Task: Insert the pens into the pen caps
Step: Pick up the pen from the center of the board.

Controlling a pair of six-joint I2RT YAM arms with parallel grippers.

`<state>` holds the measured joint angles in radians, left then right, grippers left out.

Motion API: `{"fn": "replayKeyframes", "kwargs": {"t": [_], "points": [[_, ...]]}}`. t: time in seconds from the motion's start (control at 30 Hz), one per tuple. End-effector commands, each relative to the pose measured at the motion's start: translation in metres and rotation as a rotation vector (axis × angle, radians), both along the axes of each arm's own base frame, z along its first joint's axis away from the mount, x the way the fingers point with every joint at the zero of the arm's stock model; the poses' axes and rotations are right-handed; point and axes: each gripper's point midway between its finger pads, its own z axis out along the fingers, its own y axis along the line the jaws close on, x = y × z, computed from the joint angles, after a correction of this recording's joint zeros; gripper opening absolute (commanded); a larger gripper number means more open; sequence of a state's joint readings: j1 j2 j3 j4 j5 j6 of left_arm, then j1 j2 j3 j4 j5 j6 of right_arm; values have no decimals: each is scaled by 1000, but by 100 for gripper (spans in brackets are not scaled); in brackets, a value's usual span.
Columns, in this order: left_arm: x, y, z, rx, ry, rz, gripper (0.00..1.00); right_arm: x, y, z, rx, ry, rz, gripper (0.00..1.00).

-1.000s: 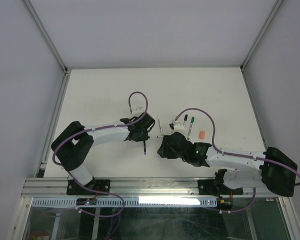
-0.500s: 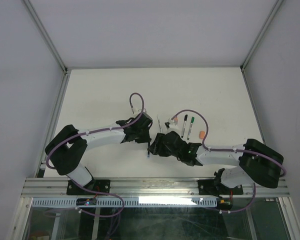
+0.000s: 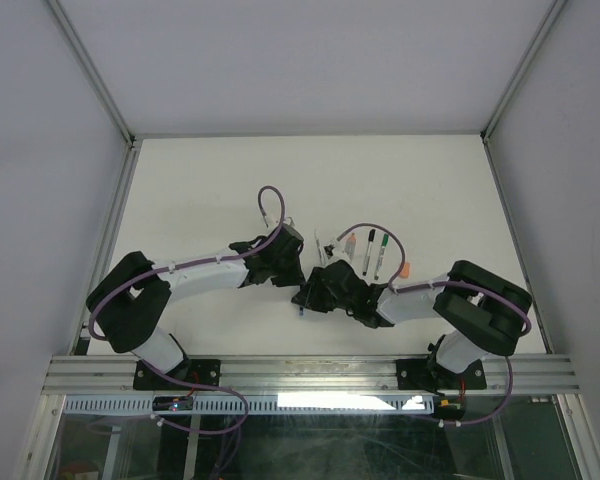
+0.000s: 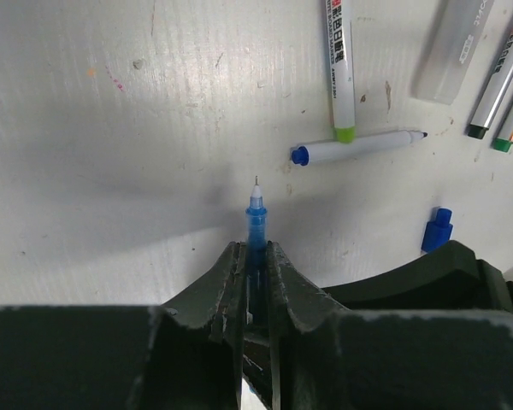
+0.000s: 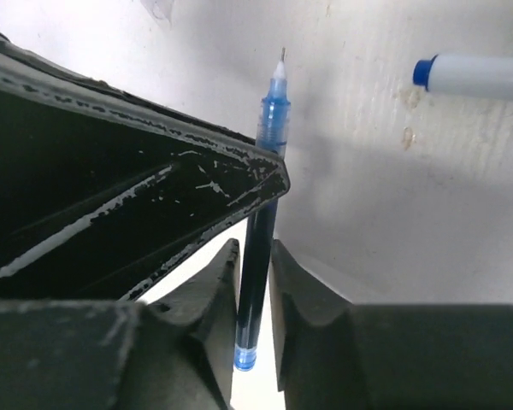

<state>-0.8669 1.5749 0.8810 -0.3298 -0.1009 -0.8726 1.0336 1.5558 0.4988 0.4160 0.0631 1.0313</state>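
Observation:
A thin blue pen (image 4: 256, 218) with a fine bare tip is held about level above the white table, its tip towards the back. My left gripper (image 4: 255, 256) is shut on its barrel. In the right wrist view the same blue pen (image 5: 272, 120) runs between my right gripper's (image 5: 255, 256) fingers, which close on its rear end, and a left finger (image 5: 154, 196) crosses in front. In the top view both grippers meet at the pen (image 3: 299, 306) at table centre. A loose blue cap (image 4: 438, 229) lies right of the pen. A white pen with a blue end (image 4: 359, 147) lies beyond.
A green-capped pen (image 4: 342, 68), a pale barrel (image 4: 453, 47) and two more pens (image 4: 496, 85) lie at the far right. In the top view these pens (image 3: 372, 252) lie behind the right arm, with an orange cap (image 3: 404, 269) beside them.
My right gripper has moved left and come up to the pen held by the left gripper. The left gripper shifted slightly right and forward with the pen.

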Motion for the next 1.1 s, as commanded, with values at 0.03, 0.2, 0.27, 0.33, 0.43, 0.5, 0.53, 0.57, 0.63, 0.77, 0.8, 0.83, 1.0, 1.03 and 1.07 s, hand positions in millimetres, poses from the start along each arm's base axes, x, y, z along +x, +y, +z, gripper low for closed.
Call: {"fn": "replayKeyframes", "kwargs": {"t": [0.03, 0.2, 0.27, 0.33, 0.43, 0.5, 0.53, 0.57, 0.63, 0.77, 0.8, 0.83, 1.0, 1.03, 1.07], "points": [[7, -6, 20, -71, -52, 15, 13, 4, 17, 20, 105, -18, 8, 12], [10, 1, 26, -72, -85, 43, 16, 3, 11, 22, 83, -21, 5, 0], [12, 6, 33, -78, -110, 55, 22, 2, 6, 21, 66, -26, 4, 0], [16, 15, 45, -88, -141, 83, 29, 0, 0, 20, 38, -31, 7, 0], [27, 41, 62, -80, -191, 155, 35, -5, -9, 20, -1, -7, 7, 0], [36, 63, 69, -59, -221, 207, 40, -5, -21, 16, -65, -27, 6, 0], [40, 73, 71, -47, -231, 230, 41, -3, -28, 15, -108, -54, 8, 0], [44, 84, 72, -30, -235, 255, 42, -3, -33, 16, -126, -60, 5, 0], [51, 106, 72, 20, -238, 313, 42, -4, -42, 22, -147, -65, -6, 0], [59, 138, 62, 122, -199, 414, 47, -11, -58, 34, -172, -62, -15, 0], [61, 141, 59, 133, -186, 429, 47, -11, -61, 38, -173, -63, -20, 0], [62, 141, 56, 140, -172, 435, 48, -12, -64, 42, -172, -65, -23, 0], [66, 136, 40, 161, -108, 449, 49, -17, -75, 55, -187, -71, -25, 0], [67, 135, 38, 164, -101, 452, 50, -18, -77, 57, -192, -73, -22, 0], [68, 134, 34, 169, -93, 450, 50, -19, -78, 58, -199, -76, -13, 0]]}}
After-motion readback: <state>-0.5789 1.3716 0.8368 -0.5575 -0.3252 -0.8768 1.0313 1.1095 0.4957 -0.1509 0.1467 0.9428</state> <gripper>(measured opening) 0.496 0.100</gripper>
